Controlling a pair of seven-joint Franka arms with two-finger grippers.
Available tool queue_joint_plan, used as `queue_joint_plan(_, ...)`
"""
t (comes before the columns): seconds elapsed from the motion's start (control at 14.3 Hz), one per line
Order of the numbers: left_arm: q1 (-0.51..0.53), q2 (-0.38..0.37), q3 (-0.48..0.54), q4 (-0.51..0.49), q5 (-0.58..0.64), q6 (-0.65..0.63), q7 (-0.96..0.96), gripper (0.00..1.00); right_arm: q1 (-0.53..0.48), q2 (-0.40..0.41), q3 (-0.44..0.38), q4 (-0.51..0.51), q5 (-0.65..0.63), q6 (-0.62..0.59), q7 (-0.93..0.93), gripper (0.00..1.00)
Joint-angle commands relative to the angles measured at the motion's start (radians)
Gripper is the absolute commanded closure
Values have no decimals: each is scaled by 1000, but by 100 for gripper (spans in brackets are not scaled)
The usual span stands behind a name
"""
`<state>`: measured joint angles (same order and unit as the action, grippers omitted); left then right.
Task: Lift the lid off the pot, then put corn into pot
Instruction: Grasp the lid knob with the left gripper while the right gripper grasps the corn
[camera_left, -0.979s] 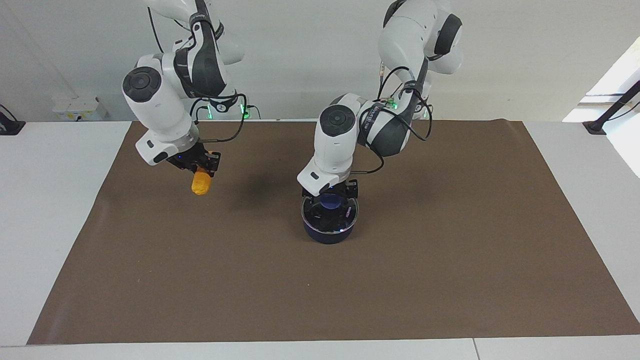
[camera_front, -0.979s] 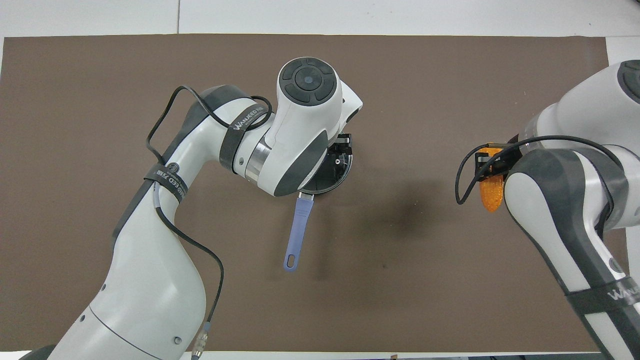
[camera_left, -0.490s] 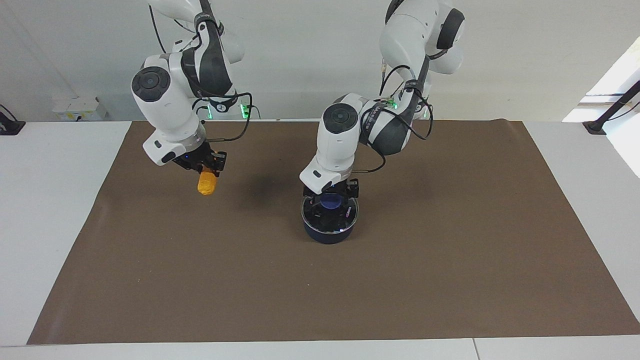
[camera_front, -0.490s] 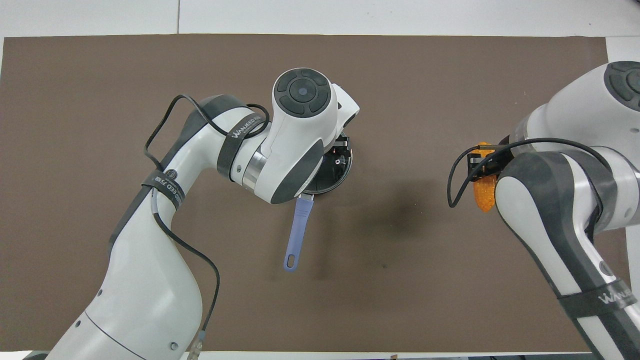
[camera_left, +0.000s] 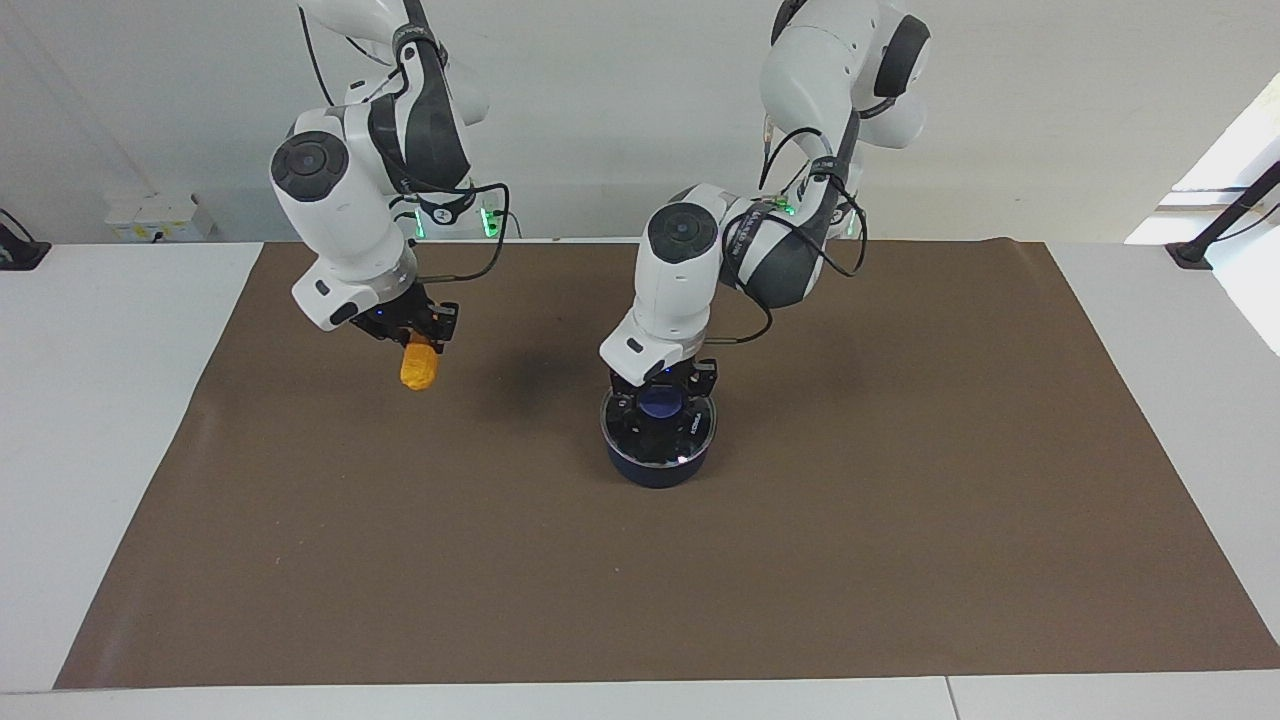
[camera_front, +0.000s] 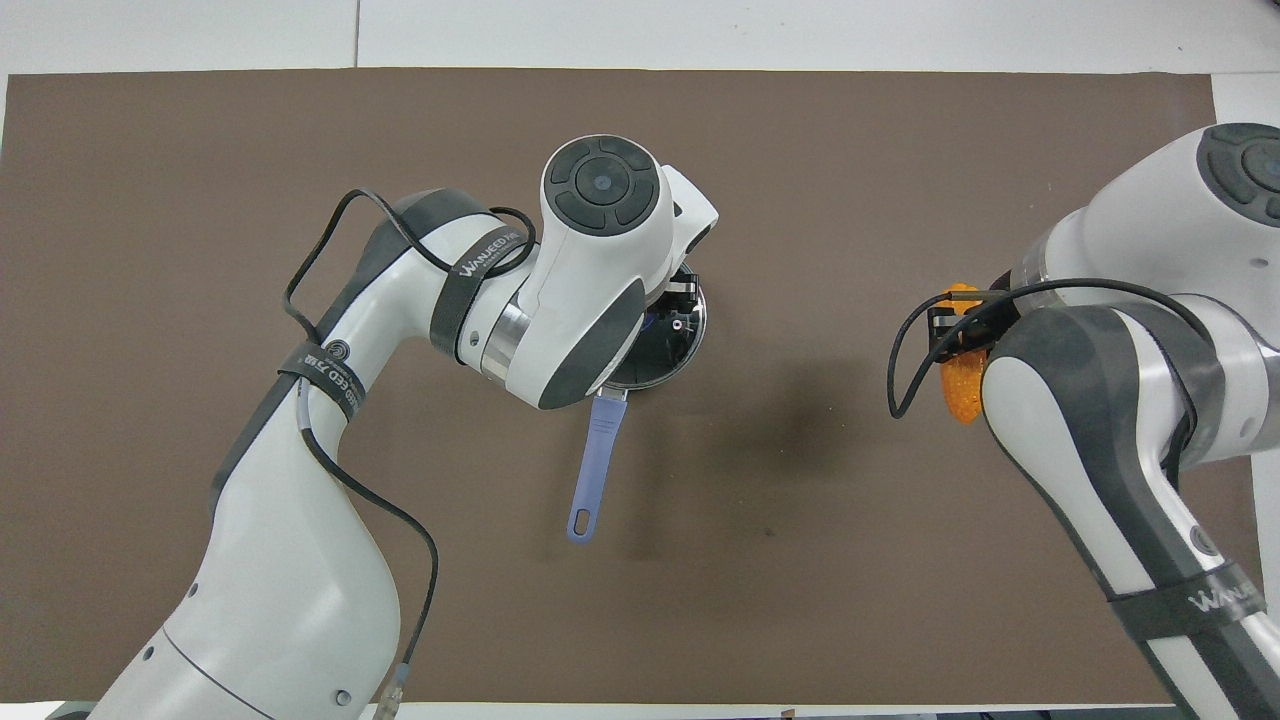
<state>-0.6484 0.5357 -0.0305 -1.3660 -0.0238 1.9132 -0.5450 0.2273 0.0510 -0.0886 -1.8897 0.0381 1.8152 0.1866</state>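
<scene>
The mat (camera_left: 900, 560) fills the table. Mid-mat sits the pot (camera_left: 657, 468), lid (camera_left: 690, 430) on its rim, the left gripper (camera_left: 661, 391) closing on the knob. Right gripper (camera_left: 418, 335) grasps the corn (camera_left: 419, 368) over the mat's right-arm end.

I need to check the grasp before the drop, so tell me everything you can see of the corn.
The corn is a small, stubby orange-yellow cob with a bumpy surface. It is held roughly level in the air, its middle clamped in the right gripper, over the brown mat toward the right arm's end of the table. Only the gripper touches it; both its ends are free. In the overhead view the gripper hides its middle.
</scene>
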Motion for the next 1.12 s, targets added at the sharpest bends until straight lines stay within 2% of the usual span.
queue_joint_plan(0.0,-4,-34,4,-47,12,14,-13,37,-3,10,13,18,16,10,-15,100)
queue_joint_plan(0.07,-4,-34,6,-47,12,14,-13,39,-3,12,15,20,16,10,-15,100)
queue_joint_plan(0.21,-4,-40,6,-47,12,10,-12,50,-3,12,15,20,16,10,-15,100)
queue_joint_plan(0.28,0,-48,4,-47,10,9,-10,61,-3,13,15,23,17,10,-13,100)
queue_joint_plan(0.56,7,-85,4,-47,4,-22,-7,83,-3,15,24,30,25,9,-7,100)
queue_joint_plan(0.77,12,-128,11,-39,-2,-65,-4,88,-3,20,35,41,34,15,31,100)
queue_joint_plan(0.84,22,-147,17,-41,-2,-84,0,90,-3,26,56,44,77,53,45,100)
queue_joint_plan(1.05,120,-194,17,-41,-1,-172,98,94,32,29,102,37,109,142,151,100)
